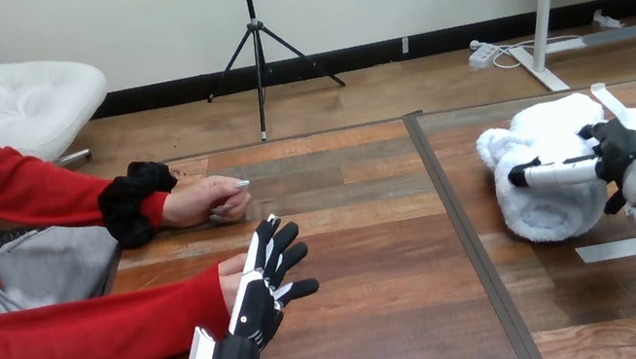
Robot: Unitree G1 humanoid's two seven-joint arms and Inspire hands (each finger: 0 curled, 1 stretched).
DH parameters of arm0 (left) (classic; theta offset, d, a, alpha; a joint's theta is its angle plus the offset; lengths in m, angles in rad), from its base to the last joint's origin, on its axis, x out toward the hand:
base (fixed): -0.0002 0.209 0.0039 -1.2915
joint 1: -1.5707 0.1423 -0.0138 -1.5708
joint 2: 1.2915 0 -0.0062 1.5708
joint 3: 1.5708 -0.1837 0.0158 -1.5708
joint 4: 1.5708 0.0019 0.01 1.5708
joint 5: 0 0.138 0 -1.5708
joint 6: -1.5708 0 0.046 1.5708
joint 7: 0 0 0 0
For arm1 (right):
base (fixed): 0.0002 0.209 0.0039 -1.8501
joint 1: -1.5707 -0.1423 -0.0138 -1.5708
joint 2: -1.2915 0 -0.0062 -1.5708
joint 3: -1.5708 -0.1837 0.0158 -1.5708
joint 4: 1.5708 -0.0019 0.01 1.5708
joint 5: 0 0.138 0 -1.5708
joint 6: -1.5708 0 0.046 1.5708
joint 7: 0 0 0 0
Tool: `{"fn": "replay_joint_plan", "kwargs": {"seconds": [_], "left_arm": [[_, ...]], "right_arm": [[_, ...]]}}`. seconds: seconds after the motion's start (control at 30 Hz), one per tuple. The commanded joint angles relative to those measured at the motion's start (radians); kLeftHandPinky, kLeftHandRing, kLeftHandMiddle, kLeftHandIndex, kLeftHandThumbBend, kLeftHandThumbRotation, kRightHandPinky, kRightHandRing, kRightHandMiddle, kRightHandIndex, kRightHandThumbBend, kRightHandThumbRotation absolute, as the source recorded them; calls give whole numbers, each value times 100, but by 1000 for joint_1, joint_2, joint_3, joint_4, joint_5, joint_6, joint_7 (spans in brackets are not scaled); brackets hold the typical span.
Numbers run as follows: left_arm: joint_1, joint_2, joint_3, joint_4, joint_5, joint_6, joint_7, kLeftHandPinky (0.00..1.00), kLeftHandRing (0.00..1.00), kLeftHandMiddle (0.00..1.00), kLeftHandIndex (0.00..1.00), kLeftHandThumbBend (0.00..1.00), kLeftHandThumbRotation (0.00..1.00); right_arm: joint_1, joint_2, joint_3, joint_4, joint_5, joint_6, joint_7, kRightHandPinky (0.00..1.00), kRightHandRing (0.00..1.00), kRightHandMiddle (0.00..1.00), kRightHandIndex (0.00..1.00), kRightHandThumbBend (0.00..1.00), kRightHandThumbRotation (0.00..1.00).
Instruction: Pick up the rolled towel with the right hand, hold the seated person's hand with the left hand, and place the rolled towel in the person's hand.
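Wooden table (395, 304): near its right edge the right hand (623, 150), fingers straight, touches the rolled towel (547, 213). Near the left edge the left hand (261, 298), fingers straight, overlaps the person's nearer hand (230, 276).

- Wooden table (377, 258), planked, with a dark seam running front to back, right of centre.
- White rolled towel (544, 194) lies right of the seam.
- Pale tape strip (611, 250) lies near the towel's front.
- Person's farther hand (204, 201) rests at the left, loosely closed.

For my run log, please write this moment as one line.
left robot hand: open, over person's nearer hand | right robot hand: open, touching rolled towel
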Motion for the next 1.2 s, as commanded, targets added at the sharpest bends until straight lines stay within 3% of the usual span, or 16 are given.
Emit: {"fn": "replay_joint_plan", "kwargs": {"seconds": [0.0,0.07,0.17,0.4,0.57,0.87,1.17], "left_arm": [[-51,-3,1,-48,-16,-12,1,79,90,94,98,100,77],[-51,-3,1,-49,-17,-12,1,79,90,94,98,100,78],[-51,-3,-3,-50,-24,-13,-3,80,91,94,98,100,78],[-51,0,-7,-48,-32,-18,-10,80,92,95,99,100,77],[-51,-1,-1,-48,-25,-20,-8,81,92,95,99,100,77],[-52,-2,-3,-44,-28,-24,-12,80,91,95,99,100,76],[-50,-6,1,-45,-18,-26,-7,79,90,94,99,100,77]], "right_arm": [[-22,24,-6,-10,7,-6,-18,44,72,90,87,95,30],[-22,25,-28,-12,28,-9,-24,37,64,90,86,95,26],[-18,24,-21,-13,25,-26,-36,30,53,89,83,94,17],[-12,22,0,-13,2,-50,-57,28,41,60,75,91,4],[-12,23,-6,-13,8,-52,-73,28,39,54,74,89,1],[-9,21,-5,-12,6,-60,-90,27,36,46,63,85,0],[-4,19,-9,-14,9,-75,-111,32,41,48,55,82,0]]}}
